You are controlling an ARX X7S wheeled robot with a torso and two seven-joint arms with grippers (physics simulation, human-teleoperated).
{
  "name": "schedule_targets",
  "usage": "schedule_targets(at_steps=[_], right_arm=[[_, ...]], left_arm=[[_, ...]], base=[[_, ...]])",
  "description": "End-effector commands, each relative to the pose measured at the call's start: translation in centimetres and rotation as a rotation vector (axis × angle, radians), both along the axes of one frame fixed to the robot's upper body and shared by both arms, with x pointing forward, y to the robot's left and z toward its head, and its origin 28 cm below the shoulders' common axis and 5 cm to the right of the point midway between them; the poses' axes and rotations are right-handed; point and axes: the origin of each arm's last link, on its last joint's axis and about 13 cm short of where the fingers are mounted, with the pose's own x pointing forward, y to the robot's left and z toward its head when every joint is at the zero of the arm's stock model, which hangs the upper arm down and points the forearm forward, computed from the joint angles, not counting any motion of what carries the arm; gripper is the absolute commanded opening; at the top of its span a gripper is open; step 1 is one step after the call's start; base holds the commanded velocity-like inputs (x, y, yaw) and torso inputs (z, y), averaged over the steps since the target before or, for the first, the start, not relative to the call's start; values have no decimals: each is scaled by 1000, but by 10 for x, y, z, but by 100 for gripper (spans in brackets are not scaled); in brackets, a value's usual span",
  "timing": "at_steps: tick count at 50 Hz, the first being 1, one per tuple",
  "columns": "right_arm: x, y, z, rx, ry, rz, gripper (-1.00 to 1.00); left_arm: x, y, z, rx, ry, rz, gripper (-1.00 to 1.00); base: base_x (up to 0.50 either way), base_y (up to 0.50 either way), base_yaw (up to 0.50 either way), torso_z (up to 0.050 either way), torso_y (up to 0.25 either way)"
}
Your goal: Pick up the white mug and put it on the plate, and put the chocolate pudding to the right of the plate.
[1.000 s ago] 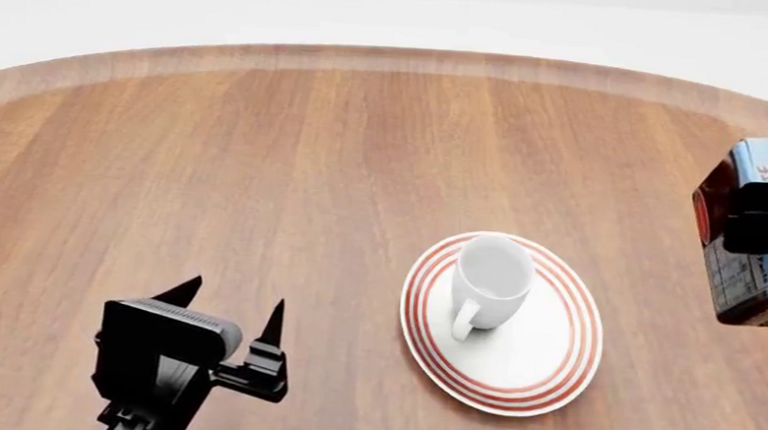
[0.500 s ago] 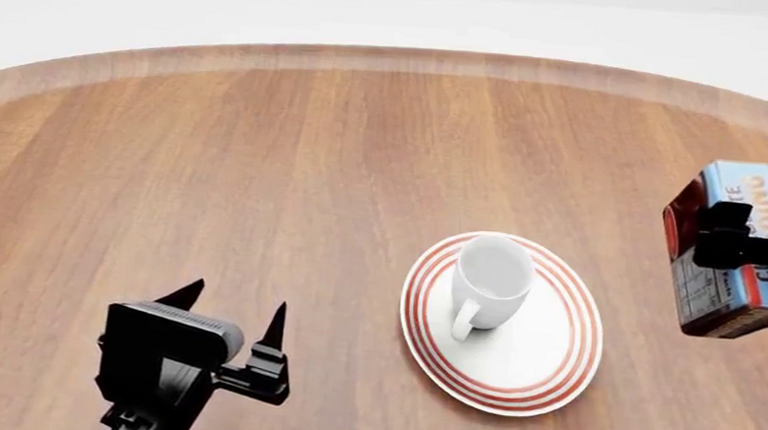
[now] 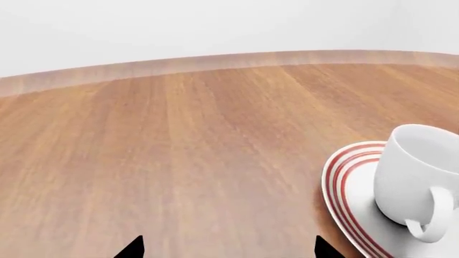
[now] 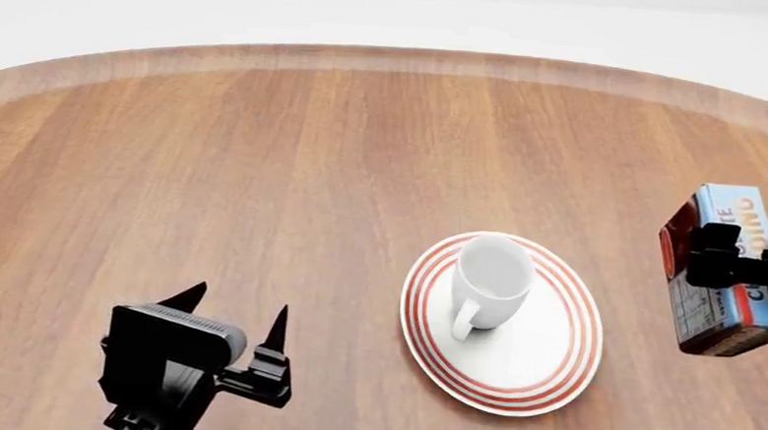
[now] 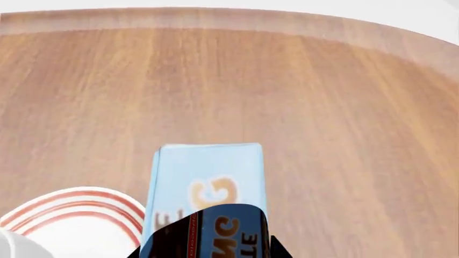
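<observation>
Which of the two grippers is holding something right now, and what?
The right gripper, shut on the light blue and dark brown chocolate pudding carton beside the red-ringed white plate. The left gripper is open and empty.
</observation>
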Motion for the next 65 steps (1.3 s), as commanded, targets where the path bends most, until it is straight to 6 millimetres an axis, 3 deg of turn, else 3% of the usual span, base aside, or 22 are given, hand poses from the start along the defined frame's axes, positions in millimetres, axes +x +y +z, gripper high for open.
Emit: schedule_targets(at_steps=[1,65], right_arm=[[7,4,-2,-13,-24,68,-100],[10,-7,-52,-49,84,-10,-100]], left_arm=[[4,-2,2,-27,-24,-12,100],[4,-7,-5,-26,-3,-25,100]], base=[[0,0,0,0,0],[0,0,0,0,0]])
